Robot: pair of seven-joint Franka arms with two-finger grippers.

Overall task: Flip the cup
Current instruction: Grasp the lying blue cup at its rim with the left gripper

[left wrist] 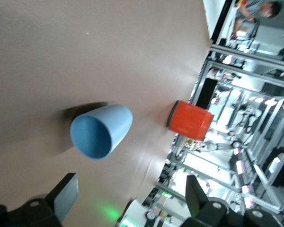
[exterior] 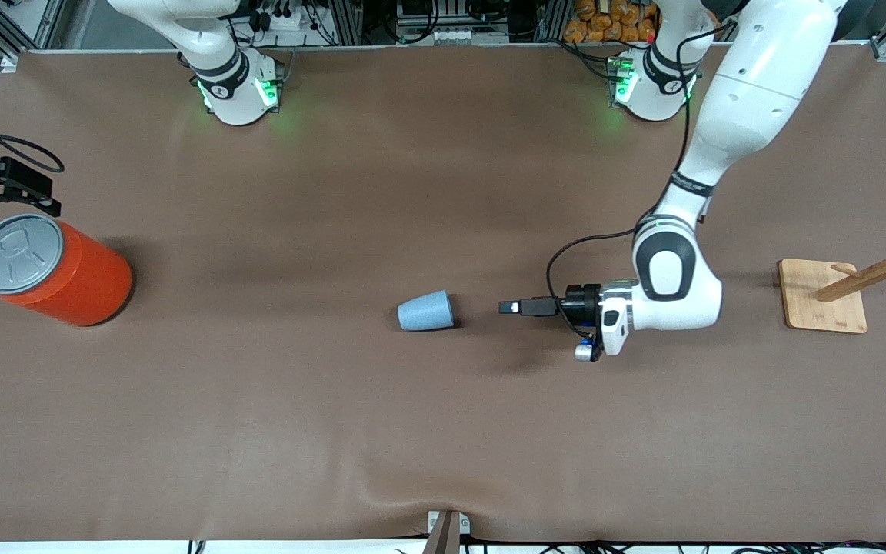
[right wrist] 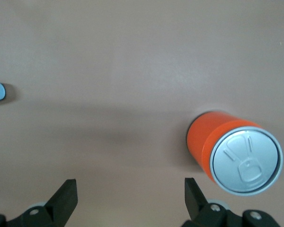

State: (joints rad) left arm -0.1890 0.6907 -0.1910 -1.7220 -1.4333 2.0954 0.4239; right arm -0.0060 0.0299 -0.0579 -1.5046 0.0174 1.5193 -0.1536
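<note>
Left gripper point(exterior: 506, 308) open beside cup point(exterior: 426, 311)

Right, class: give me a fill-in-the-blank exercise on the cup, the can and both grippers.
1. The blue cup lies on its ____.
2. The cup's mouth faces the ____ gripper, whose fingers are open.
3. The orange can stands ____ on the table.
4. The right gripper, by the can, is ____.

Missing words: side; left; upright; open

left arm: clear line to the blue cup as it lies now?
Probably yes. The left claw is low and open, aimed at the cup, which lies on its side with its mouth toward the claw. Only bare table lies between them; the orange can is well off.
</note>
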